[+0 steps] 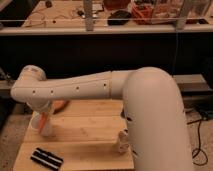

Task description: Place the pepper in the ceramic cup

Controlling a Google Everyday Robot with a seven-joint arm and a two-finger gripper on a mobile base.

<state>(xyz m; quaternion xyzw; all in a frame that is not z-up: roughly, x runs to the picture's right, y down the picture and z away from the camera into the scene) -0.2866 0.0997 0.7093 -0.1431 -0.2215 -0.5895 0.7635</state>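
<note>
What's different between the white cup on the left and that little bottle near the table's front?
The ceramic cup is plain white and wider; the bottle is slim, clear and white-capped. The cup sits at the table's left, right under the gripper and the pepper; the bottle stands further right. Both are upright on the wooden table.

The wooden table [85, 131] carries the cup [46, 129] under the gripper [44, 120], a dish [60, 105], a bottle [122, 141] and a black object [46, 158]
</note>
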